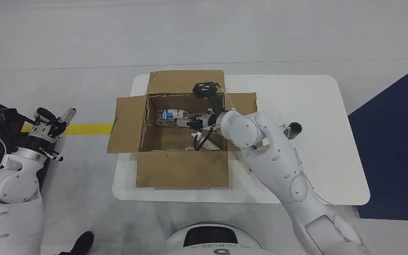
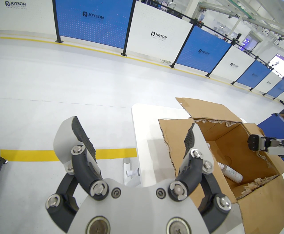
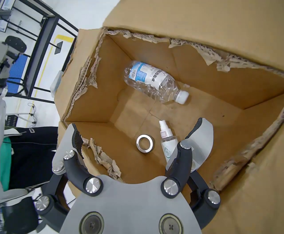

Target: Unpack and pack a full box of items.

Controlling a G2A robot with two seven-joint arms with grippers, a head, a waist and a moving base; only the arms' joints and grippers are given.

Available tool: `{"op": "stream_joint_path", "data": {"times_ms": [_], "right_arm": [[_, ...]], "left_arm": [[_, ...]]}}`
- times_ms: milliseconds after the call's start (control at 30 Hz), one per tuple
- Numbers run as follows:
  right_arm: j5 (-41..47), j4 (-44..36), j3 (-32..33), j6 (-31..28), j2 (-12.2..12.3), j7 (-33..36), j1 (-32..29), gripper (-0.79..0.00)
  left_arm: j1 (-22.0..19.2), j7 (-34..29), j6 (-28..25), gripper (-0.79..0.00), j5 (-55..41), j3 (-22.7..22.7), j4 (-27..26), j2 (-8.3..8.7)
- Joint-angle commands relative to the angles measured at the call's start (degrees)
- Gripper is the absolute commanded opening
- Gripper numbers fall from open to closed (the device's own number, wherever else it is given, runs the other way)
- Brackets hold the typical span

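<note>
top view: bottle lies flat across box.

Box: plain brown cardboard; torn edges a paler, ragged beige.
Bottle: clear, with a white cap and a blue-and-white label with dark print.
Spray bottle: white, with a red-outlined label.
Ring: shiny silver.
Table: white.
Floor: pale grey, with a yellow stripe left of the table.
Panels: far side, alternating blue and white, finely dotted, on black posts.
Left gripper: white shells, black links, silver screws, dark ribbed pads.
Right gripper: likewise white, black and silver.
</note>
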Motion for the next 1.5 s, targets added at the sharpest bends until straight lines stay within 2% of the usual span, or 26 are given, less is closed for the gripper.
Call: {"op": "stream_joint_path", "data": {"times_ms": [0, 200, 400, 567, 600, 667, 700, 900, 1000, 1033, 1167, 1267, 1467], "right_arm": [[0.41, 3.17, -1.88, 2.85, -0.53, 1.76, 2.27, 0.000], [-0.20, 10.14, -7.03, 9.55, -1.91, 8.99, 7.52, 0.000], [-7.05, 15.72, -15.39, 12.72, -3.44, 18.90, 12.23, 0.000], [-6.42, 21.61, -17.92, 13.71, -4.97, 20.33, 15.02, 0.000], [-5.88, 22.81, -18.31, 13.48, -5.32, 20.35, 15.54, -0.043], [-5.10, 25.39, -18.94, 13.44, -6.01, 19.93, 16.65, -0.040], [-4.71, 26.58, -19.25, 13.50, -6.37, 19.77, 17.22, -0.071], [-2.79, 34.66, -21.56, 14.55, -8.87, 18.83, 20.52, -0.123], [-1.52, 38.55, -22.90, 14.35, -10.37, 18.46, 22.01, -0.274], [-1.10, 39.72, -23.26, 14.32, -10.85, 18.24, 22.45, -0.382], [0.20, 43.51, -24.42, 14.46, -12.61, 17.43, 23.98, -0.502], [0.69, 45.33, -24.98, 14.22, -13.64, 15.99, 24.68, -0.785], [0.26, 45.64, -25.00, 14.42, -14.67, 10.48, 24.69, -0.785]], "left_arm": [[0.00, 0.00, 0.00, 0.000, 0.00, 0.00, 0.00, 0.00], [0.00, 0.00, 0.00, 0.000, 0.00, 0.00, 0.00, 0.00], [0.00, 0.00, 0.00, 0.000, 0.00, 0.00, 0.00, 0.00], [0.00, 0.00, 0.00, 0.000, 0.00, 0.00, 0.00, 0.00], [0.00, 0.00, 0.00, 0.000, 0.00, 0.00, 0.00, 0.00], [0.00, 0.00, 0.00, 0.000, 0.00, 0.00, 0.00, 0.00], [0.00, 0.00, 0.00, 0.000, 0.00, 0.00, 0.00, 0.00], [0.00, 0.00, 0.00, 0.000, 0.00, 0.00, 0.00, 0.00], [0.00, 0.00, 0.00, 0.000, 0.00, 0.00, 0.00, 0.00], [0.00, 0.00, 0.00, 0.000, 0.00, 0.00, 0.00, 0.00], [0.00, 0.00, 0.00, 0.000, 0.00, 0.00, 0.00, 0.00], [0.00, 0.00, 0.00, 0.000, 0.00, 0.00, 0.00, 0.00], [0.00, 0.00, 0.00, 0.000, 0.00, 0.00, 0.00, 0.00]]}}
